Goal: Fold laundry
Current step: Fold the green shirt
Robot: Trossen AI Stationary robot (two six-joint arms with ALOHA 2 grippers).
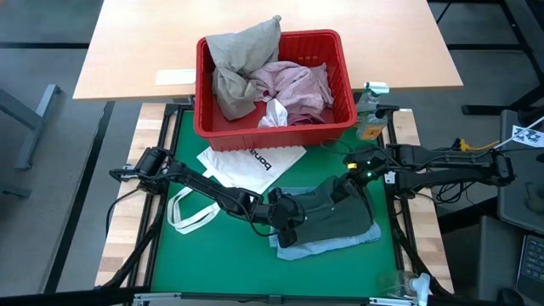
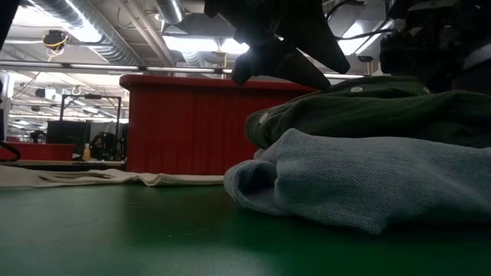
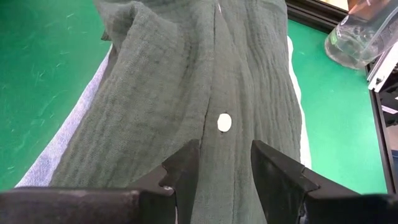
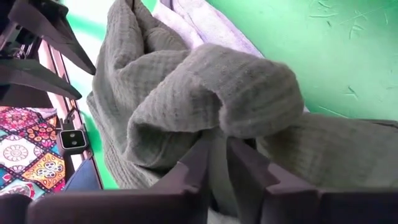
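The right claw (image 4: 214,165) pinches a bunched fold of the green shirt (image 1: 336,217), and the left claw (image 3: 225,171) hovers spread over the same shirt's buttoned front, a white button (image 3: 224,122) just ahead of its tips. Under the shirt lies a blue piece (image 1: 327,246) flat on the bench (image 1: 170,263); I judge that one done and the shirt mid-fold. Beyond both claws, the basket (image 1: 208,119) holds beige (image 1: 238,55), pink (image 1: 297,85) and white (image 1: 276,112) pieces unfolded, so most work remains.

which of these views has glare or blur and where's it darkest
Low view: ceiling lights glare behind the red basket, and the arm overhead is a black silhouette. Left wrist view: sharp on the dark green garment and its button. Right wrist view: the near fingers look soft.
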